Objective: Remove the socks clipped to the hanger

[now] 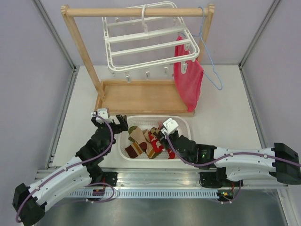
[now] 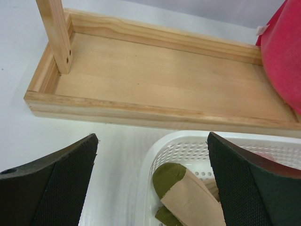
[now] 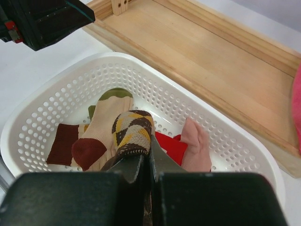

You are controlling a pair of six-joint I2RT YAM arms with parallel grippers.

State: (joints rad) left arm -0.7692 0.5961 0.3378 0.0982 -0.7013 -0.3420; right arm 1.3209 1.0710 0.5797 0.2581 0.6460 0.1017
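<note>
Right gripper [image 3: 146, 157]: clamped on the diamond sock [image 3: 134, 129] over the basket [image 3: 164, 101], so I can drop it in.
Left gripper [image 2: 153, 141]: jaws apart, idle.
Hanger [image 1: 150, 48]: clips look bare.

White basket [image 3: 188, 106], brown-and-yellow diamond sock [image 3: 134, 132], olive-toed beige sock [image 3: 109, 113], white hanger [image 1: 141, 36]

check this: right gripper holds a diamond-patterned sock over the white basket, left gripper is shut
No: the left gripper is open, its fingers spread wide in the left wrist view. The right gripper does hold the diamond-patterned sock over the white basket.
</note>
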